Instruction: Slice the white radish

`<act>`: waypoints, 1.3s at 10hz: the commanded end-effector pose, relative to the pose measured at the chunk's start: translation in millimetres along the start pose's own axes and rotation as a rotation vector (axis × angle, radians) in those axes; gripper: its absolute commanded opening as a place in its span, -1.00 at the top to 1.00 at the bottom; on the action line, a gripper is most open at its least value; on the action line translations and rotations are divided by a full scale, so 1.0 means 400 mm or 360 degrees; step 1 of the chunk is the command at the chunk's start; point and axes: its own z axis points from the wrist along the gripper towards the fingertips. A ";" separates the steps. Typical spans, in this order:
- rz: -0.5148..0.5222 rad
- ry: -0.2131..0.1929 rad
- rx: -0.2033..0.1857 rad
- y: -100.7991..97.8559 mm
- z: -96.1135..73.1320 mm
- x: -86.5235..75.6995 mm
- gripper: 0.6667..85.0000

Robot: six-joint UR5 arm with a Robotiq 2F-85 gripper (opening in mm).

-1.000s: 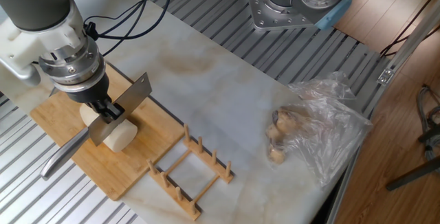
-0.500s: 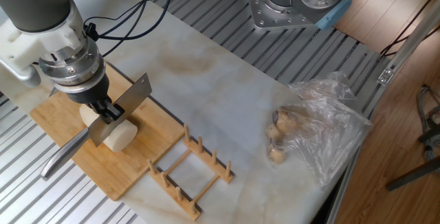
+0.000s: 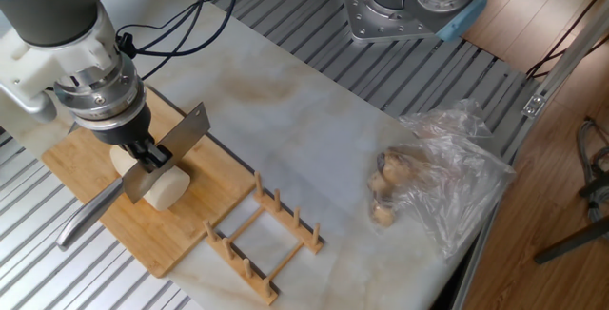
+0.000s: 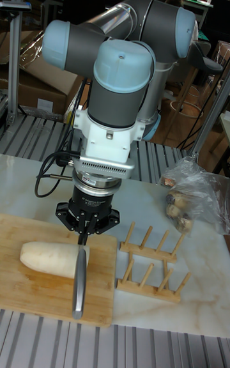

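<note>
I see the white radish [image 3: 164, 188] [image 4: 48, 258] lying on its side directly under my gripper [image 3: 149, 155] [image 4: 85, 232], whole as far as I can make out, a thick creamy cylinder with a rounded end poking out on one side of the tool and a flat end on the other. It rests on the bamboo cutting board [image 3: 81, 163] [image 4: 38, 298], roughly at the board's middle. My gripper's fingers are closed tight on the cleaver [image 3: 171, 148] [image 4: 79, 278], pinching it by the top edge of the blade, near its middle. In the fixed view the broad steel blade stands on edge across the radish, its lower edge down against the top of the vegetable; I cannot tell whether it has bitten in. The metal handle runs out from below the gripper toward the near edge of the board. In the tall view the knife appears as a thin grey strip crossing the radish's thicker end.

Just beyond the board's edge, on the side away from the arm's wrist, a wooden dish rack [image 3: 262, 239] [image 4: 148, 266] with upright pegs sits on the pale marble-patterned table [image 3: 304, 129] [image 4: 191, 317]. Well apart from the gripper, past the rack, a crumpled clear plastic bag [image 3: 447, 177] [image 4: 198, 192] holds a few brownish lumps [image 3: 385, 191] [image 4: 177, 209]. The robot's base [image 3: 409, 6] is bolted at the far side of the table.
</note>
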 end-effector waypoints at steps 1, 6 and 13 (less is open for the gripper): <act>0.0005 -0.0008 -0.0017 0.004 0.001 -0.005 0.98; 0.0005 -0.0003 -0.0017 0.004 0.005 -0.004 0.98; 0.0005 -0.0003 -0.0015 0.004 0.013 -0.006 0.98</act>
